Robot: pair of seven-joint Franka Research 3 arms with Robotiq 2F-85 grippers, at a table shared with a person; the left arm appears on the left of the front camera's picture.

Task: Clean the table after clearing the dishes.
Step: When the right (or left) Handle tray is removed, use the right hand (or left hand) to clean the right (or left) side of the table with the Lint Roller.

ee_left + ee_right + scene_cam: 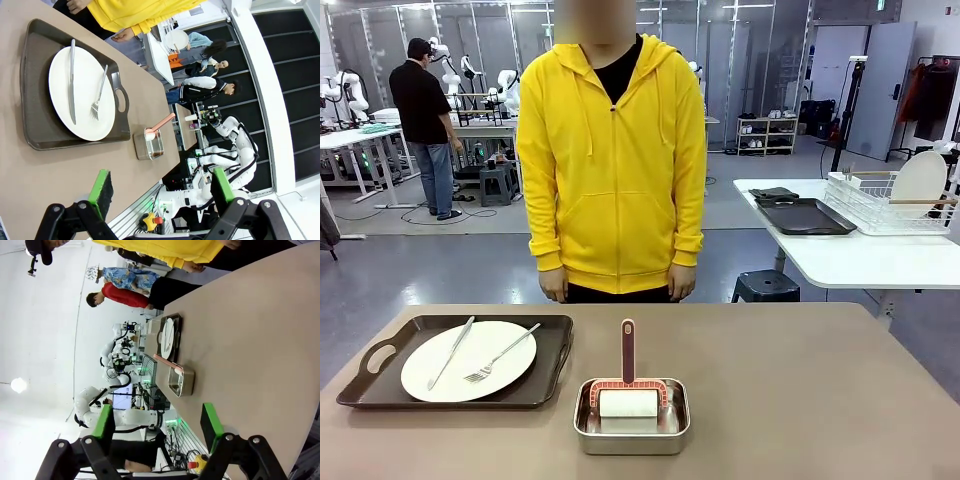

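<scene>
On the tan table a dark brown tray lies at the back left. It carries a round white plate with a silver knife and fork on top. In the left wrist view my left gripper hovers open above the table, well short of the tray and plate. My right gripper is open too, over bare table, with the tray far off. Nothing sits between either pair of fingers.
A small steel pan holding a white roller with a red handle stands at front centre. A person in a yellow hoodie stands at the far edge, hands down. A white side table at right carries a dark tray and a dish rack.
</scene>
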